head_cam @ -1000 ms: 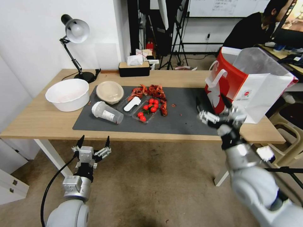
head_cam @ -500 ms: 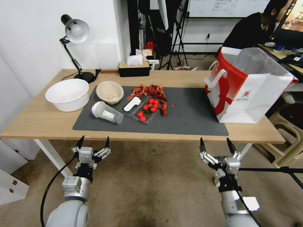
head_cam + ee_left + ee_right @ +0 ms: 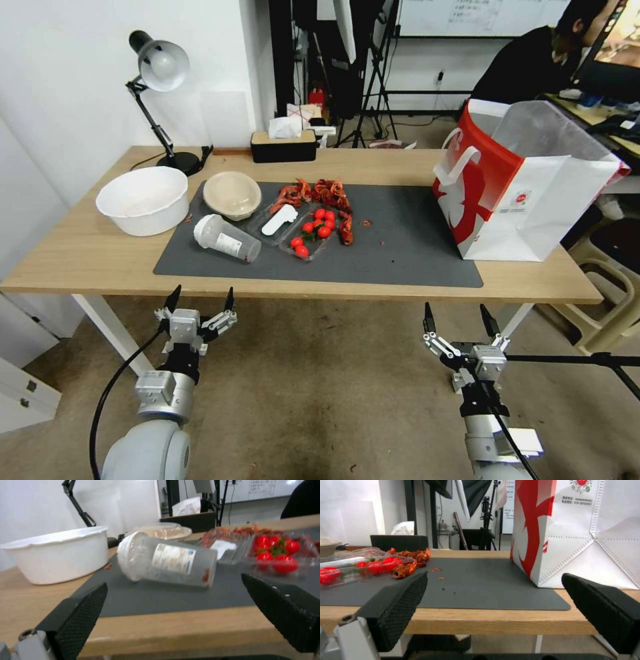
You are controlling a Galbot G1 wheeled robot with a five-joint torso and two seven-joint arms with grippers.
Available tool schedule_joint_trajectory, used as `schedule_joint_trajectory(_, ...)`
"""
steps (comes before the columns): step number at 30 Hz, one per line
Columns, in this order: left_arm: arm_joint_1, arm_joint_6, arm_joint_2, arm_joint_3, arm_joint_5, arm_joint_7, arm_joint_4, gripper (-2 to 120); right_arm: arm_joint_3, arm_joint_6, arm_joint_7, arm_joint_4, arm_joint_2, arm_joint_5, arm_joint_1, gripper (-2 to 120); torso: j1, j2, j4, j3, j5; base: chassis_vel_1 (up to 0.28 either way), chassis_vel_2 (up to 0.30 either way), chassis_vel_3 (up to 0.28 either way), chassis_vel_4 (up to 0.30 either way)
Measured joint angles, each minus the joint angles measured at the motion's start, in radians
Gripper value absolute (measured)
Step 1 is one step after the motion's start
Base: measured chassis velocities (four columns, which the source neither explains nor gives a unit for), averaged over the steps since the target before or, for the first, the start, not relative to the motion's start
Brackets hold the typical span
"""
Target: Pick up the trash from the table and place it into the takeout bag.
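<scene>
Both grippers wait below the table's front edge, fingers spread and holding nothing

The left gripper [image 3: 202, 299] faces the clear plastic cup [image 3: 226, 238] lying on its side on the grey mat [image 3: 400, 250], beside the paper bowl [image 3: 232, 194] and a tray of tomatoes [image 3: 313, 231]; the right gripper [image 3: 459, 315] sits in front of the red-and-white bag [image 3: 527, 193] standing on the table [image 3: 80, 257] at its right end

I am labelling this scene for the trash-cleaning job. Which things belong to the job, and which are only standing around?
For the job:
- clear plastic cup, lying on its side
- beige paper bowl
- takeout bag, standing open
- table with dark mat
- left claw and right claw, both open, below the table edge

Only around:
- white basin
- desk lamp
- tissue box
</scene>
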Motion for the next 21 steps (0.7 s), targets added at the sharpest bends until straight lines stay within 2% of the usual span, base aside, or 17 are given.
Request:
schedule_joint_trajectory(4,-0.044,0.095,0.029,0.076,-0.133,-0.099,-0.038,100,0.000,-0.015,0.004,0.007,0.000,0.002,0.008,100,0.000,0.000,-0.0001,0.000,0.0001,0.000,0.000,0.000,0.000)
schedule_joint_trajectory(7,-0.053,0.114,0.034,0.088,-0.160,-0.116,-0.045,100,0.001,-0.017,0.004,0.008,0.000,0.002,0.009,100,0.000,0.000,-0.0001,0.000,0.0000,0.000,0.000,0.000,0.000)
schedule_joint_trajectory(8,-0.089,0.190,0.048,0.132,-0.254,-0.182,-0.063,100,0.001,-0.025,0.004,0.014,0.000,0.003,0.012,100,0.000,0.000,0.0000,0.000,0.0001,0.000,0.000,0.000,0.000)
schedule_joint_trajectory(9,-0.111,0.228,0.053,0.153,-0.301,-0.223,-0.068,100,0.001,-0.029,0.004,0.017,0.001,0.003,0.014,100,0.000,0.000,-0.0001,0.000,0.0000,0.000,0.000,0.000,0.000)
schedule_joint_trajectory(10,-0.111,0.228,0.053,0.153,-0.301,-0.223,-0.068,100,0.001,-0.029,0.004,0.017,0.001,0.003,0.014,100,0.000,0.000,-0.0001,0.000,0.0000,0.000,0.000,0.000,0.000)
schedule_joint_trajectory(12,-0.159,0.288,0.058,0.179,-0.366,-0.293,-0.068,100,0.001,-0.036,0.005,0.022,0.001,0.003,0.014,100,0.000,0.000,0.0000,0.000,0.0001,0.000,0.000,0.000,0.000)
schedule_joint_trajectory(13,-0.189,0.314,0.060,0.190,-0.404,-0.330,-0.061,100,0.001,-0.040,0.005,0.025,0.002,0.003,0.015,100,0.000,0.000,-0.0001,0.000,0.0001,0.000,0.000,0.000,0.000)
schedule_joint_trajectory(14,-0.189,0.314,0.060,0.190,-0.404,-0.330,-0.061,100,0.001,-0.040,0.005,0.025,0.002,0.003,0.015,100,0.000,0.000,-0.0001,0.000,0.0001,0.000,0.000,0.000,0.000)
schedule_joint_trajectory(16,-0.245,0.343,0.064,0.206,-0.466,-0.393,-0.033,100,0.001,-0.048,0.005,0.031,0.004,0.003,0.015,100,0.000,0.000,-0.0001,0.000,0.0000,0.000,0.000,0.000,0.000)
schedule_joint_trajectory(18,-0.266,0.353,0.064,0.210,-0.489,-0.416,-0.021,100,0.002,-0.051,0.006,0.033,0.005,0.003,0.016,100,0.000,0.000,-0.0001,0.000,0.0000,0.000,0.000,0.000,0.000)
schedule_joint_trajectory(21,-0.339,0.398,0.068,0.217,-0.555,-0.498,0.027,100,0.003,-0.060,0.007,0.038,0.007,0.003,0.016,100,0.000,0.000,-0.0001,0.000,0.0000,0.000,0.000,0.000,0.000)
